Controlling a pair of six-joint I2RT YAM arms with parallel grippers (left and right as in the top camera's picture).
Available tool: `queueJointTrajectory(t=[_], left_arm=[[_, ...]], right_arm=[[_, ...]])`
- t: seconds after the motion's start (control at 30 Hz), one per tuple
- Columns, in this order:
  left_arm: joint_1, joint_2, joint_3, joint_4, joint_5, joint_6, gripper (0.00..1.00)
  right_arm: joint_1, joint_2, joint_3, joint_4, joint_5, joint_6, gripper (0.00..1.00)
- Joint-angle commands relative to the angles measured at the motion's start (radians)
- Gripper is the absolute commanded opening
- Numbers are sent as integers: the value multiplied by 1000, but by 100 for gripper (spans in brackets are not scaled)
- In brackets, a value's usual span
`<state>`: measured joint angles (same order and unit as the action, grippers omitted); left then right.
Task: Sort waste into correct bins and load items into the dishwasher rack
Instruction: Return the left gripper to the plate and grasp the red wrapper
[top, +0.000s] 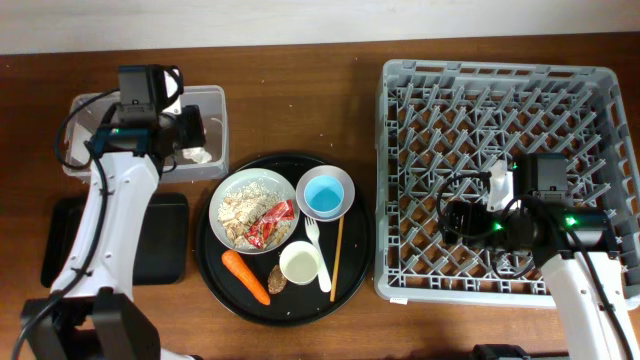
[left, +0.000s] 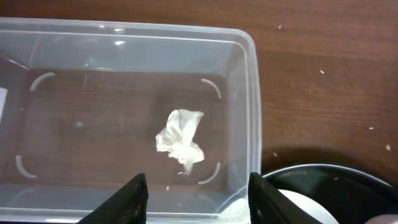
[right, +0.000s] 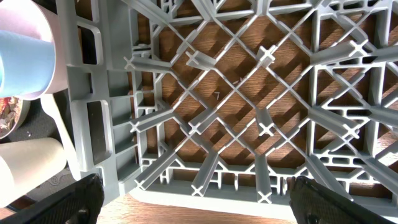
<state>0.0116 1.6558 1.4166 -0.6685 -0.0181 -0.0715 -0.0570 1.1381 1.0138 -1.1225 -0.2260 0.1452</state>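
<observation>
My left gripper (top: 190, 130) (left: 198, 199) is open and empty above the clear tub (top: 95, 105) (left: 249, 93), where the white tissue (top: 200, 155) (left: 180, 142) lies. My right gripper (top: 455, 218) (right: 199, 199) is open and empty over the grey rack (top: 505, 75) (right: 205, 118) near its left side. On the round black tray (top: 355, 260) are a white dish (top: 228, 190) with food scraps (top: 240, 208) and a red wrapper (top: 270, 225), a pink bowl (top: 340, 178) holding a light blue cup (top: 323, 195), a white cup (top: 300, 263), a fork (top: 318, 250), a chopstick (top: 338, 255), a carrot (top: 245, 277) and a pit (top: 277, 280).
The shallow black rectangular tray (top: 165, 240) lies left of the round tray, partly under my left arm. The rack holds nothing. The right wrist view shows the blue cup (right: 22, 59) and white cup (right: 31, 162) just left of the rack wall.
</observation>
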Motion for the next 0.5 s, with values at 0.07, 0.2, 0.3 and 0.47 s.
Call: queueJointTrajectory(t=[0.07,0.2,0.3,0.47], left_arm=[[-19,-48,6,-124,302,5,39],[-93,-48,0,-310,329,5,37],[-178,-48,-42,-438,326,5,38],[-284,-48,-183,-451,214,5,38]], right_arm=[[4,-1,24,0,13,-9,99],[5,-1,24,0,13,-9,98],[5,-1,24,0,13,-9,98],[4,-1,24,0,13,-9,98]])
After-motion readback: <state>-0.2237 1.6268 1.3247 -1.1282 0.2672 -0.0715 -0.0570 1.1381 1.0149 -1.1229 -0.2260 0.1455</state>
